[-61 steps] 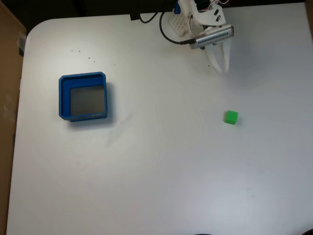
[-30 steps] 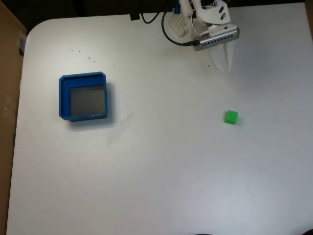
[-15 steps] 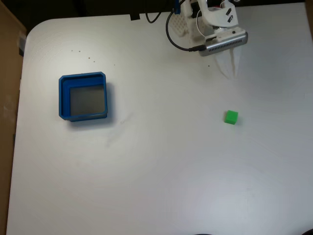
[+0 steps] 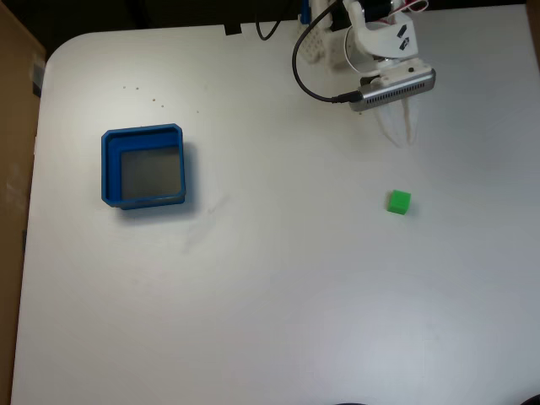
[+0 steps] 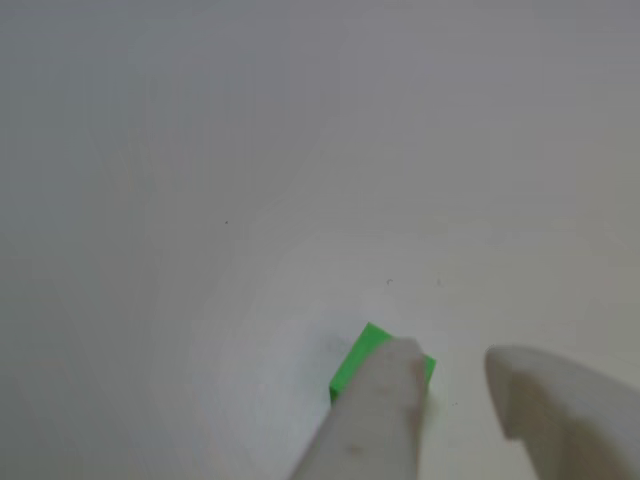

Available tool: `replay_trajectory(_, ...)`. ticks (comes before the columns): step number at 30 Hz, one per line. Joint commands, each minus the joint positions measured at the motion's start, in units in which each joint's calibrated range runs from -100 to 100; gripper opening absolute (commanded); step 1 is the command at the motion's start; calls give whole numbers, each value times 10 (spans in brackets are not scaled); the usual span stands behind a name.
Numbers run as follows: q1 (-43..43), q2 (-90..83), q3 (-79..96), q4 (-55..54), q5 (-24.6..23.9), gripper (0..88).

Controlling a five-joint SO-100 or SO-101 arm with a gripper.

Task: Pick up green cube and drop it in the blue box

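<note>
Green cube: one [image 4: 399,202], small and bright green, lying on the white table [image 4: 295,287] right of centre in the fixed view; nothing touches it there.
Green cube, other view: the same single cube [image 5: 352,364] sits low in the picture, partly covered by one pale fingertip in front of it; whether they touch cannot be told.
Blue box: one [image 4: 109,160], a shallow square tray with blue walls and a grey floor, on the left part of the table, well apart from the cube; nothing lies in it.
Gripper: one [image 4: 401,131], white, near the table's far edge, pointing down the picture toward the cube, which lies nearer the camera and apart from it.
Fingers: two, a gap between their tips [image 5: 455,385] in the other view, so the jaws stand parted and hold nothing.
Cable: one black loop [image 4: 297,63] beside the arm.
</note>
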Motion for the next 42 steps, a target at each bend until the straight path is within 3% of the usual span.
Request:
replay_trajectory(1,-4,13,-55,-15,2,64)
replay_trajectory(36,-4,71,-108,-14,1,75)
replay_trajectory(42,-3,163,-199,-14,-2,75)
